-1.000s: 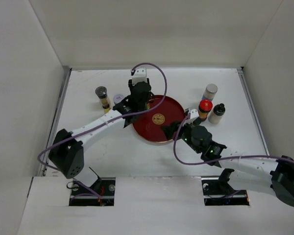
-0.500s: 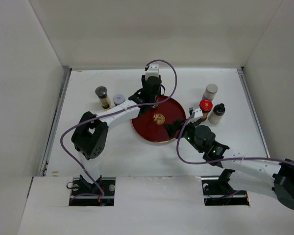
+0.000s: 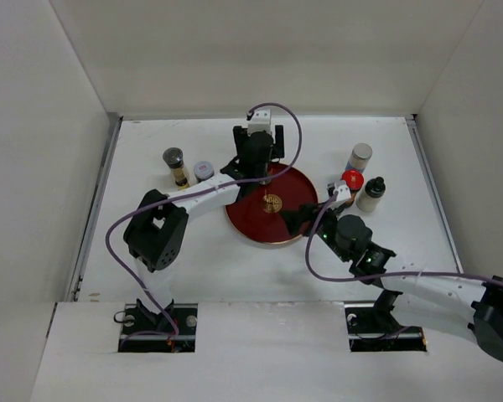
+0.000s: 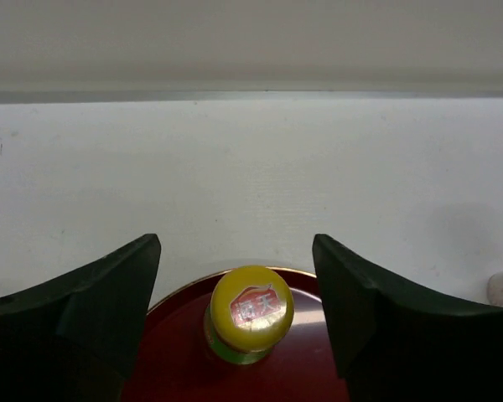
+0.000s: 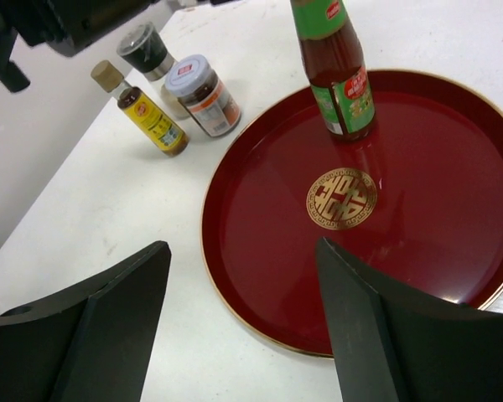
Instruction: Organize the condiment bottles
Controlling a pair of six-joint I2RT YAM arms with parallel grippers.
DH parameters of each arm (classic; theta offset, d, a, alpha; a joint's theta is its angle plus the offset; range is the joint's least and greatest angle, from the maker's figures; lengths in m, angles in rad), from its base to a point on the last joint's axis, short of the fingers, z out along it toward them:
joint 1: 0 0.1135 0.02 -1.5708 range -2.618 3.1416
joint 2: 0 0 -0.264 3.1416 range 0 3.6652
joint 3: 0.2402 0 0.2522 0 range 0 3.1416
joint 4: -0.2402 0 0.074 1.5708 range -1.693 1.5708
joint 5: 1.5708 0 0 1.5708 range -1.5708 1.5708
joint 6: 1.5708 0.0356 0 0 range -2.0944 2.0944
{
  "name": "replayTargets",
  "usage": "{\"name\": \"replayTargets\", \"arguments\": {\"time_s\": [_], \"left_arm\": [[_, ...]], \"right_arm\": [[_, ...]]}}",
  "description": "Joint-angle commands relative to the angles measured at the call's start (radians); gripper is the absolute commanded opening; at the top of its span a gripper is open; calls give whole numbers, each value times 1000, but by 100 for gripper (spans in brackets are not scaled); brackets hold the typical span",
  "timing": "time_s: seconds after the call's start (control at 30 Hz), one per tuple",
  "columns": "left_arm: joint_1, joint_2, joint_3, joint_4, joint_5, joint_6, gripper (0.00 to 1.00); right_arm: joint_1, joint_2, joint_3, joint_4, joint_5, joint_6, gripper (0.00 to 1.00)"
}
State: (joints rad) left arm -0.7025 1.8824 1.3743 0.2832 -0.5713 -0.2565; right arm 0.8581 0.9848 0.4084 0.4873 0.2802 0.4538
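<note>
A bottle with a yellow cap (image 4: 251,308) and a green label (image 5: 339,75) stands upright on the far part of the dark red tray (image 3: 256,219). My left gripper (image 4: 236,260) hangs over it, open, its fingers either side of the cap and clear of it. In the top view that gripper (image 3: 256,163) hides the bottle. My right gripper (image 5: 243,247) is open and empty above the tray's near rim (image 5: 235,276). Left of the tray stand a dark-capped jar (image 3: 173,157), a small yellow bottle (image 5: 147,117) and a grey-lidded jar (image 3: 204,170).
Right of the tray stand a silver-capped jar (image 3: 360,157), a red-capped jar (image 3: 351,180) and a black-capped white bottle (image 3: 372,193), close to my right arm. White walls enclose the table on three sides.
My left arm swung right to the tray's far side, then its gripper opened and let go of the yellow-capped bottle. My right gripper opened a little wider.
</note>
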Motion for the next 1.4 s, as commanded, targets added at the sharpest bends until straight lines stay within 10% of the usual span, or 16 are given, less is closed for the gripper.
{"name": "replayTargets", "arguments": {"time_s": [0.0,0.17,0.37,0.43,0.6,0.7,1.37], "left_arm": [[-12,-123,-53,109,-32,7,81],[-38,-273,-179,168,-64,2,94],[-84,-552,-470,208,-111,-65,90],[-99,-638,-570,198,-107,-110,86],[-119,-847,-809,162,-64,-222,83],[-137,-930,-917,174,-29,-283,83],[-228,-876,-1118,514,1,-314,86]], "right_arm": [[8,-40,-5,42,40,9,79],[17,-124,61,-151,143,16,72],[0,-195,150,-484,370,86,19],[-26,-195,170,-596,440,118,21],[-81,-169,182,-780,547,190,78],[-124,-129,197,-848,537,200,90],[-322,153,317,-696,255,79,85]]}}
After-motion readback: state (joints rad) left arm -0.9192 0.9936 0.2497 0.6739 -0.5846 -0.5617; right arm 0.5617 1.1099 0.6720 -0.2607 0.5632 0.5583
